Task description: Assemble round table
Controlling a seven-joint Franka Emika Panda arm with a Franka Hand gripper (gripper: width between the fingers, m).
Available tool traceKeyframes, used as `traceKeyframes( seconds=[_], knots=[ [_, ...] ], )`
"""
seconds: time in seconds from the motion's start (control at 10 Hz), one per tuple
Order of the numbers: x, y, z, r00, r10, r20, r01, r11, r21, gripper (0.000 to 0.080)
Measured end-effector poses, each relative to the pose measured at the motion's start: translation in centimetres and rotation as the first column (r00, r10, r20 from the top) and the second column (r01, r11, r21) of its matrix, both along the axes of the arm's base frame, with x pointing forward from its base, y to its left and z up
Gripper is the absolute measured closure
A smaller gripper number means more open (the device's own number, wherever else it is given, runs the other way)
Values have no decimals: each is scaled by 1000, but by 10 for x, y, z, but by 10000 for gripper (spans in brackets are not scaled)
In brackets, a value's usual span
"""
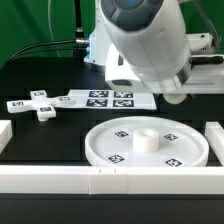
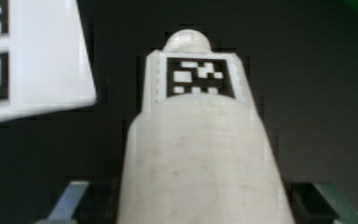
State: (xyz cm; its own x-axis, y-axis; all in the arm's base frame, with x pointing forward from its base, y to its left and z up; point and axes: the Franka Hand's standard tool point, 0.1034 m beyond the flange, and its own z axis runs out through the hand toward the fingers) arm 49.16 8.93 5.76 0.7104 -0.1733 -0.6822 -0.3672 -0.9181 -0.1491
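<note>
In the wrist view the short cylindrical leg [image 2: 202,130] fills the middle. It is white, has a square tag near its rounded far end, and runs lengthwise between the fingers of my gripper [image 2: 194,196], which is shut on it. In the exterior view the arm's body hides the gripper and all but the rounded end of the leg. The large rimmed round disc [image 1: 100,150] lies flat at the front, with a raised hub [image 1: 147,140] in its middle. The small cross-shaped piece [image 1: 40,104] lies on the table at the exterior view's left.
The marker board [image 1: 108,98] lies behind the disc and also shows in the wrist view [image 2: 25,60], beside the leg. White border blocks run along the front [image 1: 60,180] and both sides [image 1: 215,140]. The arm's base stands at the back.
</note>
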Motion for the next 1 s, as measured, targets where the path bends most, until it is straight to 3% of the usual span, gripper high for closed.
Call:
traceKeyframes(
  seconds=[0.1, 0.4, 0.5, 0.8, 1.0],
  knots=[
    [4, -4, 9, 998, 19, 59, -19, 1000, 3, 392],
    [38, -9, 55, 985, 11, 175, -9, 1000, -14, 390],
    [45, -3, 59, 973, -5, 232, 15, 999, -41, 390],
    [54, -3, 56, 904, -16, 428, 63, 993, -96, 390],
    [60, -12, 57, 822, 61, 566, 14, 992, -127, 390]
  ],
)
